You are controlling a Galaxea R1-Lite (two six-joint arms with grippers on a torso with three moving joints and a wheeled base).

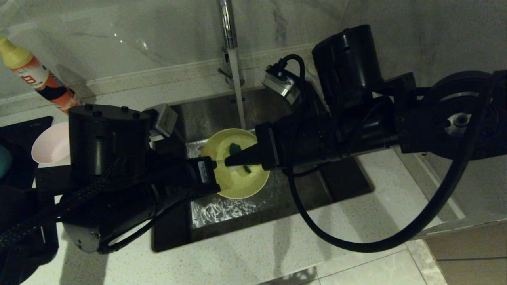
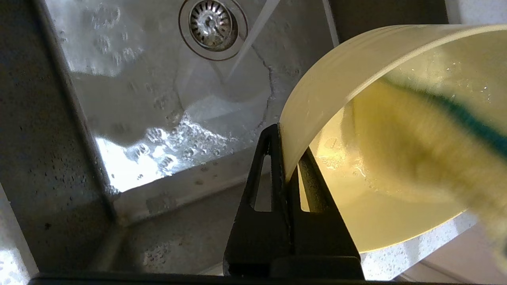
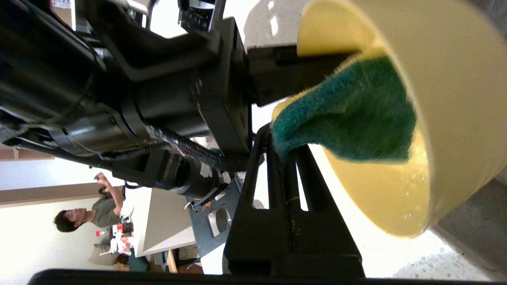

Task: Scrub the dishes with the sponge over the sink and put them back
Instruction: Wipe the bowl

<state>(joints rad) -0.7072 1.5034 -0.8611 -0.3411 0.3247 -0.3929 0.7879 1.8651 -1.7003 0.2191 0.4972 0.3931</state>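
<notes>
Holding over the sink (image 1: pixel 277 206), the left gripper (image 1: pixel 214 166) is clamped on the rim of the yellow bowl (image 1: pixel 237 182) at its nine o'clock edge, head view. The right gripper (image 1: pixel 231 160), jaws pinched together on the sponge (image 1: pixel 234 149), works inside the bowl. Risks, as judged: scrubbing pressure could lever the thin, wet rim out of that narrow pinch, dropping the bowl into the basin; the sponge could slip free.

The left wrist view alone shows the drain strainer (image 2: pixel 212 25) and the stream landing beside it. The pink bowl (image 1: pixel 51 144) appears only in the head view, at nine o'clock on the counter.
</notes>
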